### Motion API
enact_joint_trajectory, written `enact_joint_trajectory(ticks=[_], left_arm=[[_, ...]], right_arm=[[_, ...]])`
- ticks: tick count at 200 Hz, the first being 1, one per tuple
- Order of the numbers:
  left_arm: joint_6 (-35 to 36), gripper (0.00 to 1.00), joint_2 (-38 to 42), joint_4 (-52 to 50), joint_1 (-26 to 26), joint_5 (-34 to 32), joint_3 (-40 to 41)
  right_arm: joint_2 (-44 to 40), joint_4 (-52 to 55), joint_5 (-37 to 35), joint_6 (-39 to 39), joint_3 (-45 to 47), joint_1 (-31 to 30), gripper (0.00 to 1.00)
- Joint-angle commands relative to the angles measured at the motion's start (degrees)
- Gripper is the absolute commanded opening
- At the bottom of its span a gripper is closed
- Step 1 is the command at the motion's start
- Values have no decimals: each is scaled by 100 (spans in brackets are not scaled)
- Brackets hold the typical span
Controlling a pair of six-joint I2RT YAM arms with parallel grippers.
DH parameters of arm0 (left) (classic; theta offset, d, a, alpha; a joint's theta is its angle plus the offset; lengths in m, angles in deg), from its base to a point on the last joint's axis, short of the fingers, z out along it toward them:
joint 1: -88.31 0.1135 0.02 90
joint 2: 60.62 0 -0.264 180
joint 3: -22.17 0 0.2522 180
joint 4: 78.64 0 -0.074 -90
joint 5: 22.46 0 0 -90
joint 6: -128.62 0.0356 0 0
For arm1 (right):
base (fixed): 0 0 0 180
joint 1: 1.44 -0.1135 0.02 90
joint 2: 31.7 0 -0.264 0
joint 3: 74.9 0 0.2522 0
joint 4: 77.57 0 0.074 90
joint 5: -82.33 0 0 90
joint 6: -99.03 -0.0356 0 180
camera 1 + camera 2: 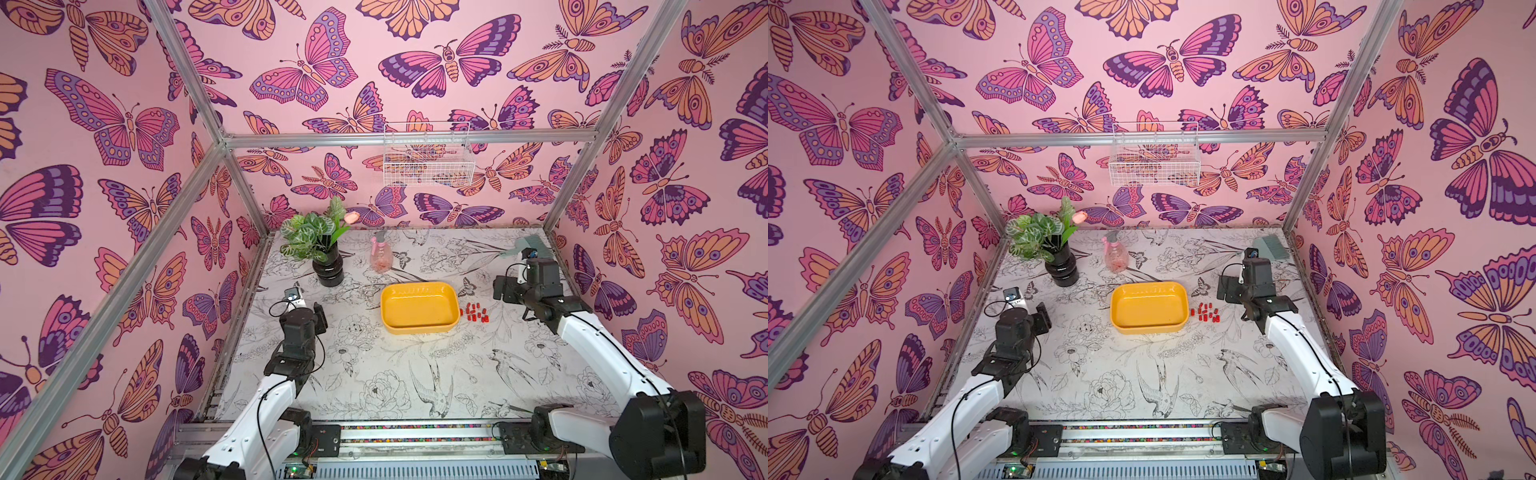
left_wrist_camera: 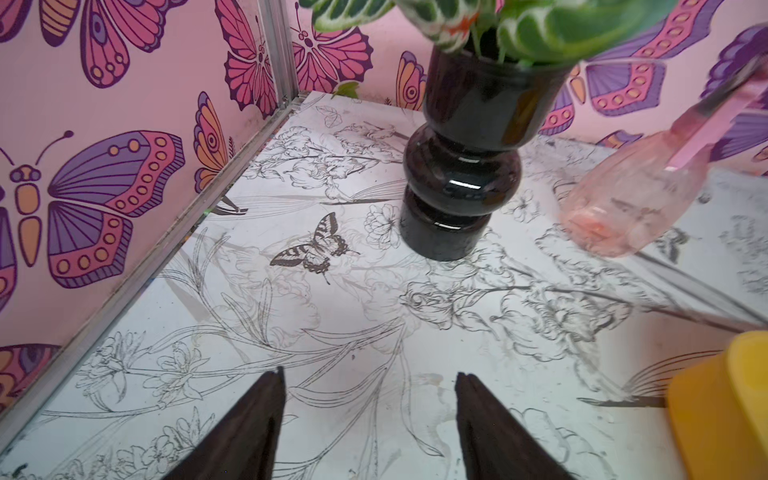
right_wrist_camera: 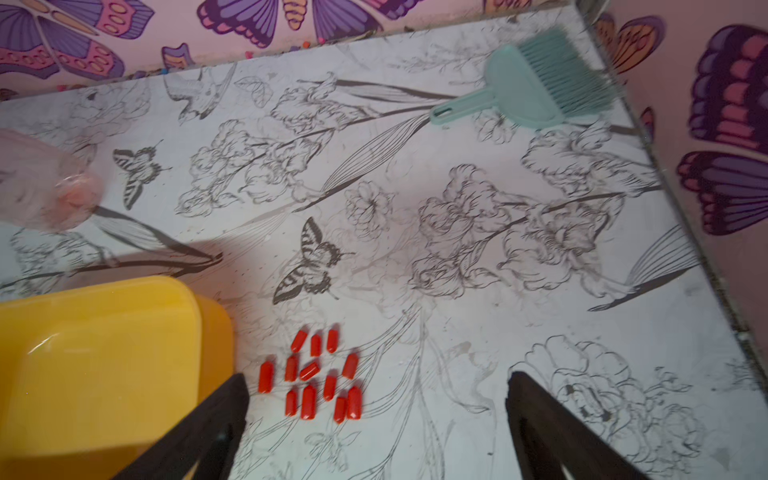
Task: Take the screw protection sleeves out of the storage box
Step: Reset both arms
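The left gripper (image 2: 370,374), jaws apart, hangs near the black vase (image 1: 328,270) holding a leafy plant (image 1: 299,232), while the yellow storage box (image 1: 419,309) sits mid-table (image 1: 374,374) with the screw protection sleeves (image 3: 309,370) clustered outside it, just beside its right wall, below the wide-open right gripper (image 3: 377,376).

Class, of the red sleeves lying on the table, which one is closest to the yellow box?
The sleeve alone at the cluster's edge facing the storage box; every other sleeve lies farther from its wall.

2 high overviews, 2 wrist close-ups
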Motion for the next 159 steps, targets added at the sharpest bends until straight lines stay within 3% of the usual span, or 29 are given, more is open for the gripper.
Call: enact_joint_trajectory(ticks=[1, 22, 59, 100, 148, 159], left_arm=[[624, 76, -287, 1174, 62, -314, 43], [853, 73, -602, 2256, 195, 44, 595], [1082, 73, -1519, 3377, 269, 535, 614], [1071, 75, -2545, 4211, 494, 561, 598], [676, 75, -3611, 5014, 1082, 1388, 535], [803, 71, -3664, 5060, 1083, 1665, 525]], right_arm=[[112, -426, -806, 329, 205, 56, 99], [216, -689, -1066, 375, 340, 60, 99], [317, -1534, -1859, 657, 808, 127, 99], [523, -2017, -1476, 668, 1126, 431, 99], [643, -3467, -1141, 612, 1779, 768, 99], [591, -3749, -1176, 603, 1941, 765, 99]])
